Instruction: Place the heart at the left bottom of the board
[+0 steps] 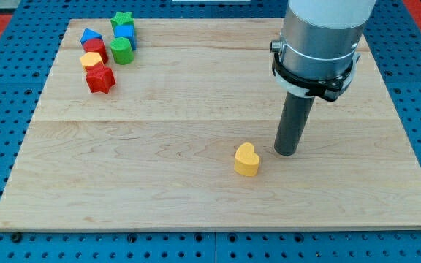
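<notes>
A yellow heart block (246,159) lies on the wooden board (159,190), a little right of the middle and towards the view's bottom. My tip (286,152) rests on the board just right of the heart, slightly above it in the view, with a small gap between them. The rod rises from there to the grey arm body at the view's top right.
A cluster of blocks sits at the board's top left: a green star (123,19), a blue cube (125,34), a green cylinder (120,51), a blue block (90,36), a red block (96,48), a yellow block (91,60) and a red star (101,79).
</notes>
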Controlling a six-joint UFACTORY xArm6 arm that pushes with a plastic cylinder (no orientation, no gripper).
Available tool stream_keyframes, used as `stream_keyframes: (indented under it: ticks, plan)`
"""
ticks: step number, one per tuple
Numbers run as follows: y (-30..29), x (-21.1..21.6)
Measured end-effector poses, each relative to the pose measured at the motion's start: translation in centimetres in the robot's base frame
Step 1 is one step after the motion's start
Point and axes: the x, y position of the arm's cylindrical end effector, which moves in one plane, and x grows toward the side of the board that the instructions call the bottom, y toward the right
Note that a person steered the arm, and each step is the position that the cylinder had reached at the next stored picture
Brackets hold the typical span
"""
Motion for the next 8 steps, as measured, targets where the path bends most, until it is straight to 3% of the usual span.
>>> stream_keyframes:
  ticks: [2, 3, 4, 8]
  plan:
    - [-0.2, 1.0]
    - [-0.5, 3.8]
    - [-5.5, 4.0]
    - [-8.0, -1.6]
